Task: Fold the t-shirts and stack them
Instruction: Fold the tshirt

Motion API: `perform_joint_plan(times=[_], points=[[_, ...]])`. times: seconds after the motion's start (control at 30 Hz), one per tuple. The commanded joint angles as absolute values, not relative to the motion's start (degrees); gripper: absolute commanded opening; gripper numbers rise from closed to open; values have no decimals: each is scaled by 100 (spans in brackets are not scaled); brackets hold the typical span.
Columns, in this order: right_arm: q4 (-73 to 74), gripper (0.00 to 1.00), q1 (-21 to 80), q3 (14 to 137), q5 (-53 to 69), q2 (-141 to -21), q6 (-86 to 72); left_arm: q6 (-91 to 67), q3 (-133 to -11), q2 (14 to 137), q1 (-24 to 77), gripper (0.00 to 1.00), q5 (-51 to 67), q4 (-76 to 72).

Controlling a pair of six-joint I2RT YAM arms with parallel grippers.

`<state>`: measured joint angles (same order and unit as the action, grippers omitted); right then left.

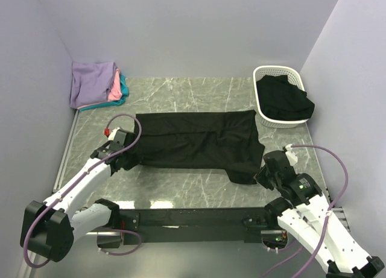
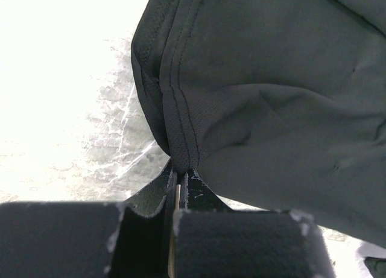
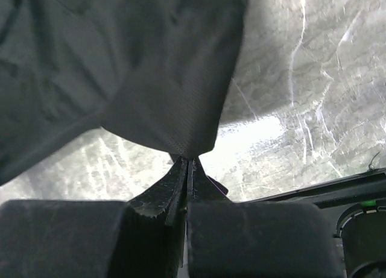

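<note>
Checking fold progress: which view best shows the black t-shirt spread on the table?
Top external: the whole black t-shirt lies spread there. The wrist views show only the corners pinched by the left gripper and right gripper.

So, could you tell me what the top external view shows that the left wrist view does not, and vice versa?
Only the top external view shows the folded stack of lavender, pink and teal shirts at the far left, the white basket holding black cloth, and the right gripper shut on the near right corner of the spread black t-shirt. Only the left wrist view shows the stitched hem up close, pinched in the shut jaws. Both show the left gripper shut on that t-shirt, and the marble table.
</note>
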<state>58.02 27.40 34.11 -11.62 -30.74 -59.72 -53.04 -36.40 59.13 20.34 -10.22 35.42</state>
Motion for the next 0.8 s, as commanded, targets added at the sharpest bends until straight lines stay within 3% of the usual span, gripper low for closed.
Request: perform_joint_plan(times=[0.0,0.23,0.77], points=[[5881,0,2769,3718,-1512,-3076,-5994,-5247,-3893,5906,2048,1,-1195,3656],[5011,0,2760,3805,-1809,-3988,-5581,-4835,-4253,6240,1925,1,-1231,3455],[3657,0,1978,4658,-1907,-6002,-4149,-3912,-5536,8595,1494,1,-774,2575]])
